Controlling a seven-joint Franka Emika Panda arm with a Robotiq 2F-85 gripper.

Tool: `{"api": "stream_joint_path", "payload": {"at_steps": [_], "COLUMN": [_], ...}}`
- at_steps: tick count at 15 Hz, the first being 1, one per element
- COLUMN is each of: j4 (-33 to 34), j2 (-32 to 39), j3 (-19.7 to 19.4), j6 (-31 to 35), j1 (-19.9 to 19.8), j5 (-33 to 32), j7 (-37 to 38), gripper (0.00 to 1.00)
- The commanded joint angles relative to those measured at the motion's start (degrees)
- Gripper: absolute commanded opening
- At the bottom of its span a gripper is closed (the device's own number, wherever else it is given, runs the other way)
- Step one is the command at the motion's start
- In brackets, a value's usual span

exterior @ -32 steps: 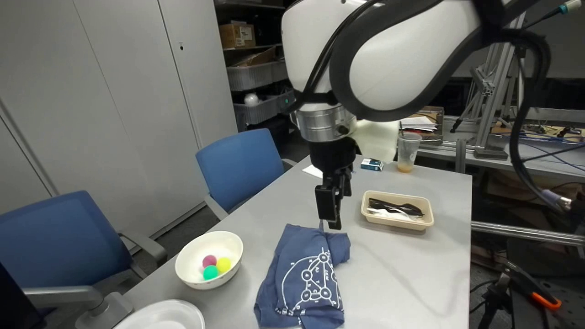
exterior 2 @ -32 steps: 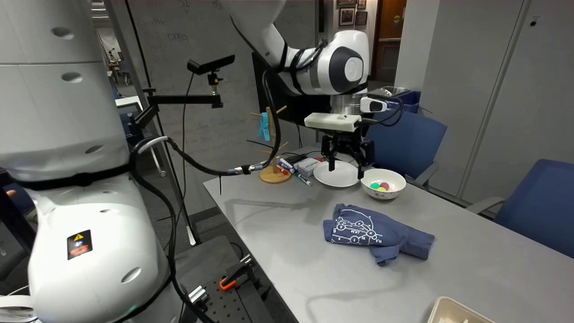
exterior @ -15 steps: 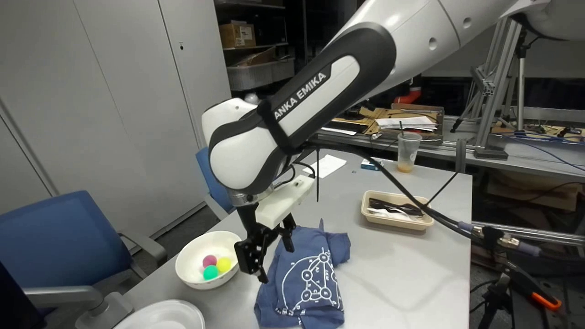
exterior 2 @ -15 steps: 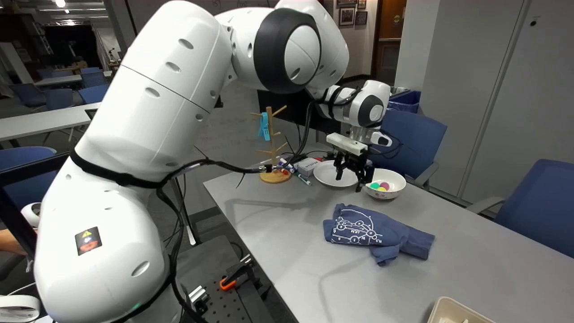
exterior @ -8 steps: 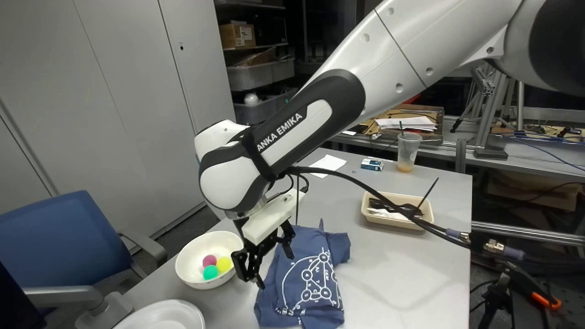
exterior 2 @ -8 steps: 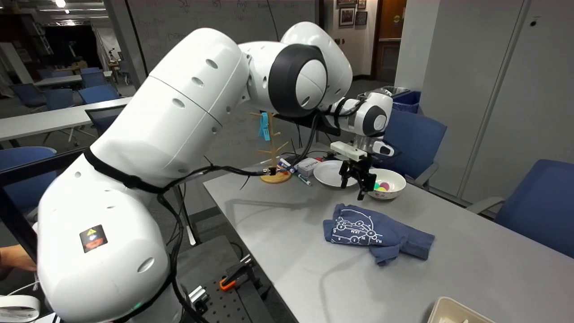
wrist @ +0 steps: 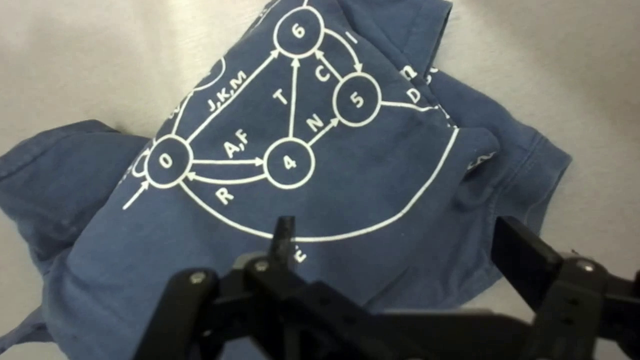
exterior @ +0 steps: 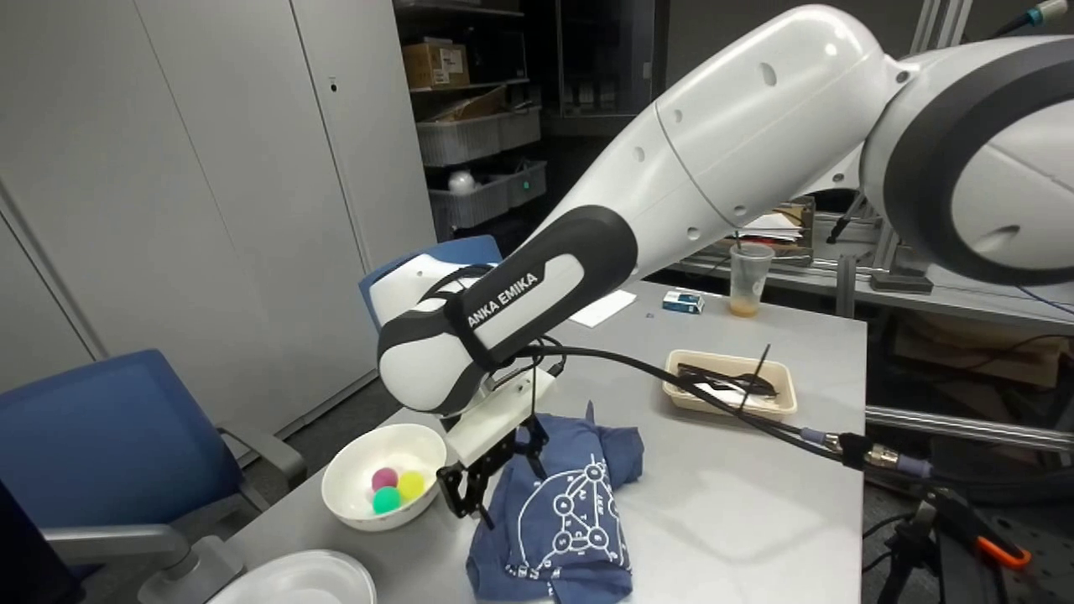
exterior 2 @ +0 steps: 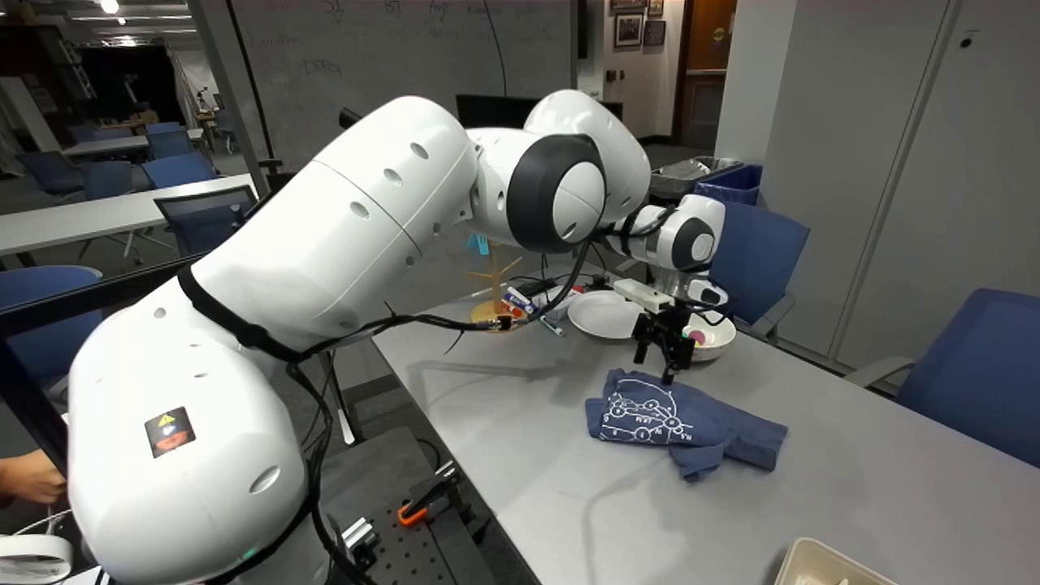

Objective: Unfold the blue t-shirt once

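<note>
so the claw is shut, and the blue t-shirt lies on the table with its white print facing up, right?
Not quite: the claw is open, its fingers wide apart in the wrist view. The blue t-shirt does lie on the table with its white print facing up.

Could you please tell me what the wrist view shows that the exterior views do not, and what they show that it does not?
Only the wrist view: the numbers 0, 4, 5 and 6 in the white print, large enough to read; in the exterior views they are too small to read surely.

Only the exterior views: the white bowl with a pink ball in it, the white plate, the tan tray, the blue chairs and the robot's white arm.

Both: the blue t-shirt, the gripper with its jaws apart, and the table.
</note>
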Motion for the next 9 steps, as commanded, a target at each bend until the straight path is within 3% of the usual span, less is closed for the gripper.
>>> {"api": "stream_joint_path", "payload": {"at_steps": [1, 4, 5, 6, 9], "j4": [6.5, 8.43, 9.07, 9.71, 11.13], "j2": [4.56, 6.25, 6.73, 7.14, 7.8], "j3": [-1.13, -1.16, -1.18, -1.16, -1.29], "j6": [-4.19, -5.64, -6.1, -6.47, -7.3], "j1": [1.35, 1.73, 1.86, 1.98, 2.4], "j5": [0.28, 0.25, 0.26, 0.3, 0.14], "j7": [2.64, 3.62, 3.95, 4.2, 4.82], "gripper": [1.0, 0.99, 0.92, 0.75, 0.53]}}
